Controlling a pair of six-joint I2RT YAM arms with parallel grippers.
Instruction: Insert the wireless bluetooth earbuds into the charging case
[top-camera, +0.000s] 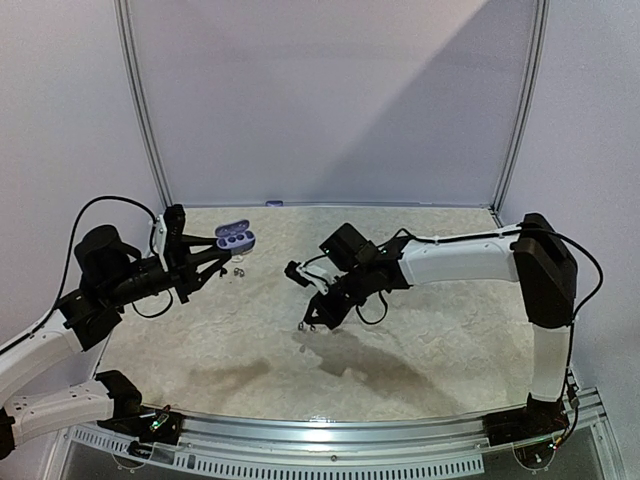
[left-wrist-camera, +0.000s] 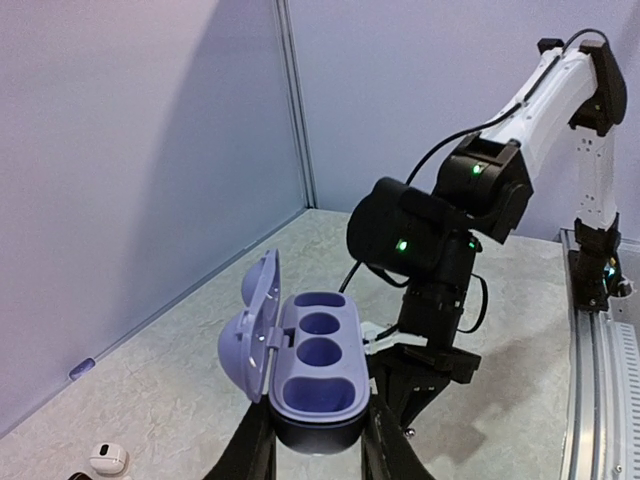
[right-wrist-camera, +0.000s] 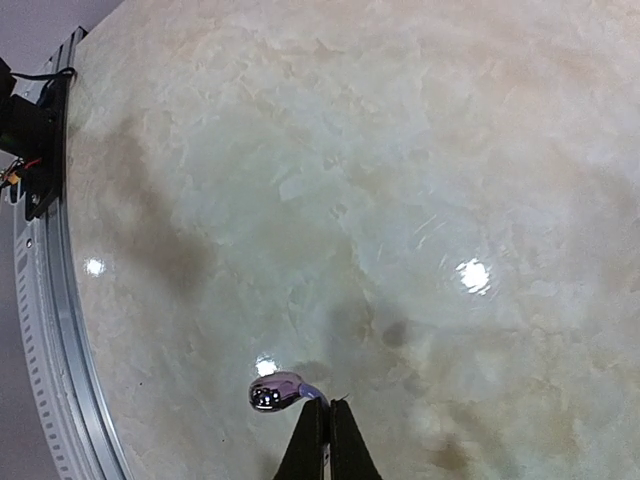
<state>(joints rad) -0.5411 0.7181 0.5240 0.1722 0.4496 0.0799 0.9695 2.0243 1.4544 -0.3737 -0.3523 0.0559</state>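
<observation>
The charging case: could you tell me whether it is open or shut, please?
Open. The charging case held by the left gripper has its lid swung back, exposing empty wells.

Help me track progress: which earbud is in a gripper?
The shiny silvery-lilac earbud, pinched in the shut right gripper; the white earbud lies loose on the table.

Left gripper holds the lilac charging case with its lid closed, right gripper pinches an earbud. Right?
No: the charging case in the left gripper has its lid open, as the left wrist view shows. The right gripper does pinch an earbud.
</observation>
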